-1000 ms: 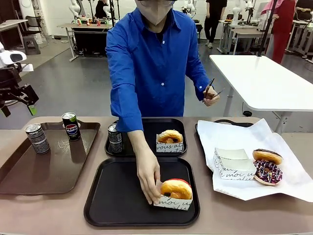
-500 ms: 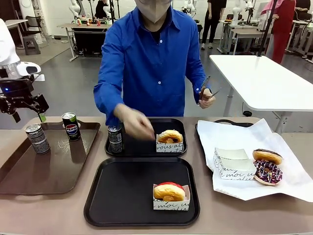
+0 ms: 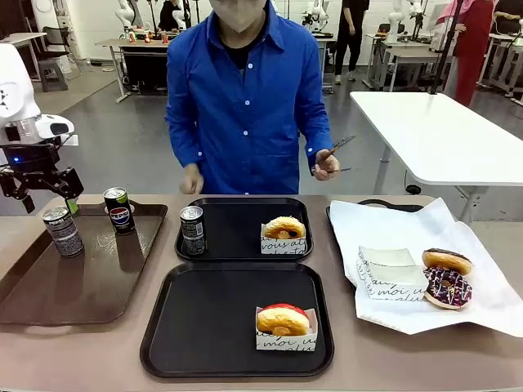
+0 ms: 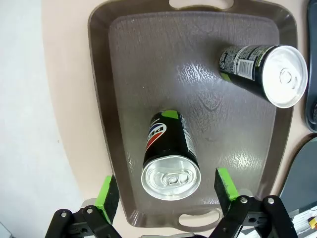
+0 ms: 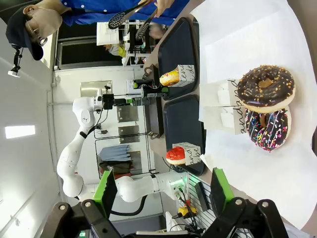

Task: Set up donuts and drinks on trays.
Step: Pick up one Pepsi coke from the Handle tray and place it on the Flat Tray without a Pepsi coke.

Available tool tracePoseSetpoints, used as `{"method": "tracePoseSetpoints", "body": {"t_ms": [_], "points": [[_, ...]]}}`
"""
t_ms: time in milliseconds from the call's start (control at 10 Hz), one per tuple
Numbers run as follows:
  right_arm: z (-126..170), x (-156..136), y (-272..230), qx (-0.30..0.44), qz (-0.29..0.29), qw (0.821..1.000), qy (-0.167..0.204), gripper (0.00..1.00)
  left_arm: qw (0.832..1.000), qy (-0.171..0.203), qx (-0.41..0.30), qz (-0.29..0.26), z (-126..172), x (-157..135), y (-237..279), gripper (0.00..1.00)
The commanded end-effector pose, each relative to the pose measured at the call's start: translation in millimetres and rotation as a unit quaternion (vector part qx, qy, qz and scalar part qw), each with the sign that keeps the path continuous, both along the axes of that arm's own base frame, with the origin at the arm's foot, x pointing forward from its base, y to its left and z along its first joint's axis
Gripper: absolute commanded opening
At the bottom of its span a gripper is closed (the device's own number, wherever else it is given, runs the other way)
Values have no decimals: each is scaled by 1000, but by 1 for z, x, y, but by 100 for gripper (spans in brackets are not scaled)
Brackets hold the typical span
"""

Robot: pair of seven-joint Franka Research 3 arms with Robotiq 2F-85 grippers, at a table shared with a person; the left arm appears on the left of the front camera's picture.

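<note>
Two black trays lie mid-table, the far one (image 3: 237,211) and the near one (image 3: 204,327). A golden donut (image 3: 284,226) in a printed sleeve and a can (image 3: 193,229) stand on the far tray. A red-iced donut (image 3: 283,319) in a sleeve sits on the near tray. Two more cans (image 3: 63,231) (image 3: 120,210) stand on a brown tray (image 3: 73,286). My left gripper (image 3: 37,186) hovers open over that tray's far left. From the wrist, my left gripper (image 4: 166,187) straddles one can's top (image 4: 171,176) from above without touching; the other can (image 4: 262,74) stands farther off. My right gripper (image 5: 163,191) is open and holds nothing.
White paper (image 3: 384,220) at the right holds a glazed chocolate donut (image 3: 446,260), a sprinkled chocolate donut (image 3: 446,288) and folded sleeves (image 3: 392,273). The person stands at the far edge, tongs (image 3: 339,147) in one hand, both hands off the table.
The person let go of the red-iced donut on the near tray and drew the arm back. My left gripper came in and dropped lower over the brown tray's cans.
</note>
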State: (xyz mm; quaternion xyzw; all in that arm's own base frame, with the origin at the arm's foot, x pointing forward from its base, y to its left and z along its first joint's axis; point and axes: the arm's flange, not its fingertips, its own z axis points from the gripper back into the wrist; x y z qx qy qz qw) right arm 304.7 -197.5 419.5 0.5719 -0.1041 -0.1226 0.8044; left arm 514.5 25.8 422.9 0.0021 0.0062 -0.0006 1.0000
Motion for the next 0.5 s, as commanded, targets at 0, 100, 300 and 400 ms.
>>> {"method": "tracePoseSetpoints", "body": {"t_ms": [0,100,300,400], "points": [[0,1,1,5,-1,1000,-3,100,1000,3,-1,-8,-4,-6,1,100],[0,1,1,5,-1,1000,-3,100,1000,-1,-3,-8,-7,-10,2,100],[0,1,1,5,-1,1000,-3,100,1000,-4,-16,-12,-14,-10,5,100],[0,1,1,5,-1,1000,-3,100,1000,-4,-19,-19,-18,-9,4,100]]}}
